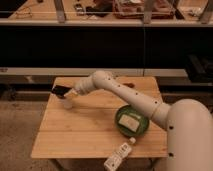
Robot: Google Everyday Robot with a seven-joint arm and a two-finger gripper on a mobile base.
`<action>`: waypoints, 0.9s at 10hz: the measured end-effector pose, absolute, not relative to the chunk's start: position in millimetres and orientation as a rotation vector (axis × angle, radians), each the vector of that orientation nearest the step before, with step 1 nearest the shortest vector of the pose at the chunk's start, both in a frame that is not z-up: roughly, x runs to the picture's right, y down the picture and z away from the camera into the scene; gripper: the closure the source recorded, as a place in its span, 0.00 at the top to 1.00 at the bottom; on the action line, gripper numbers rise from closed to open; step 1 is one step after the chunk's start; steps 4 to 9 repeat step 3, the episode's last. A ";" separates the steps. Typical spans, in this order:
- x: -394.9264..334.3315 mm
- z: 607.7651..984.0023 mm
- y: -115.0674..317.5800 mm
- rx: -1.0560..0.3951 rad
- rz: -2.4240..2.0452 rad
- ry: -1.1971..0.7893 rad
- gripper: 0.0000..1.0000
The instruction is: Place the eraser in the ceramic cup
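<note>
My gripper [68,92] is over the table's far left part, shut on the eraser [60,90], a flat black block that sticks out to the left of the fingers. The ceramic cup [67,104], small and whitish, stands on the table just below the gripper, slightly right of the eraser. The eraser is held above the cup's rim and is not inside it. My arm reaches in from the right across the table's far side.
A wooden table [80,132] carries a round green plate [133,120] with a pale object on it at the right. A white bar-shaped bottle [119,156] lies at the front edge. A small dark reddish object [131,85] lies at the back right.
</note>
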State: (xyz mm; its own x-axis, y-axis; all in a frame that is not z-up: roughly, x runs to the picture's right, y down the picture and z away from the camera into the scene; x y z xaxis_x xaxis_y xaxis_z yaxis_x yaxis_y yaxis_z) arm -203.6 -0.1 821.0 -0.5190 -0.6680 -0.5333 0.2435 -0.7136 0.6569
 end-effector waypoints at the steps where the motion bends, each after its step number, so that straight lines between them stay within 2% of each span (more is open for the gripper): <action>1: -202.8 815.2 -4.8 1.119 -2.235 -0.712 0.80; 9: -200.2 809.8 -7.0 1.138 -2.238 -0.739 0.80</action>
